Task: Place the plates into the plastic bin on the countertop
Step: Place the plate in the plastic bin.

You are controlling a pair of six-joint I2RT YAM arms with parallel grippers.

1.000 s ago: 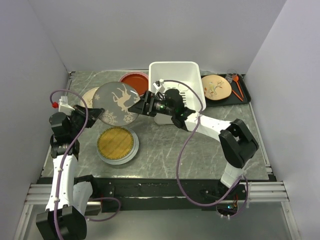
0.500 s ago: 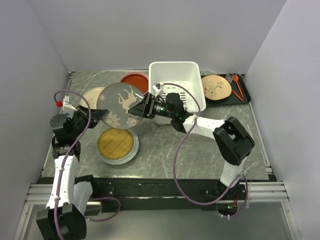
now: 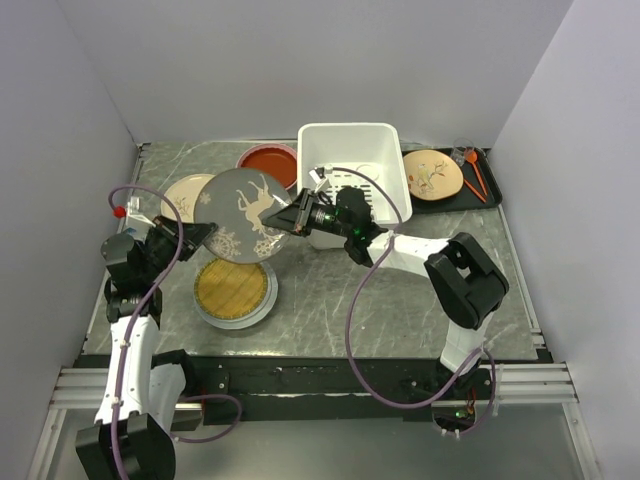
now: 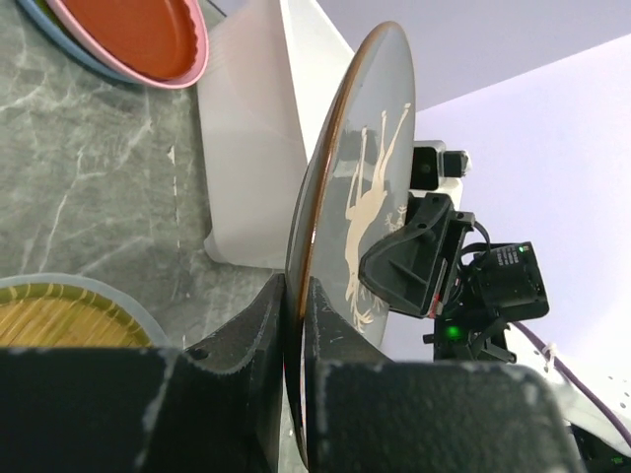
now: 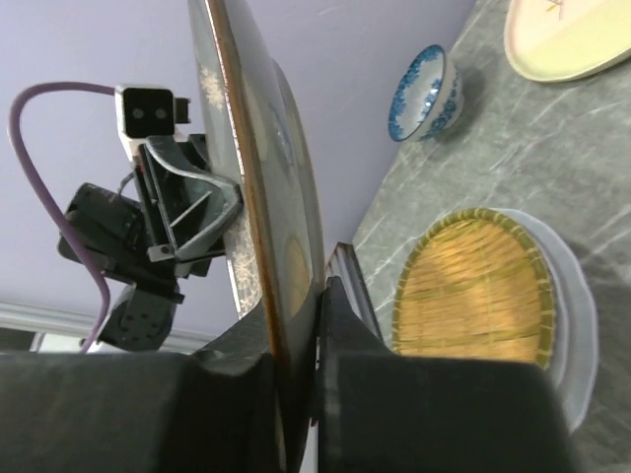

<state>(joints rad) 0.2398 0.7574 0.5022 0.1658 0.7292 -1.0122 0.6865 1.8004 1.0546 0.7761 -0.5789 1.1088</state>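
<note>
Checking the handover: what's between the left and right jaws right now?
Only the dark plate, held roughly flat. The left jaws pinch its left rim, the right jaws its right rim. Top view shows it; both wrist views confirm.

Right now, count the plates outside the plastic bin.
5 plainly visible: dark deer plate held aloft, red plate behind, cream plate left, yellow lattice plate nearest, branch plate on tray. More may hide underneath.
</note>
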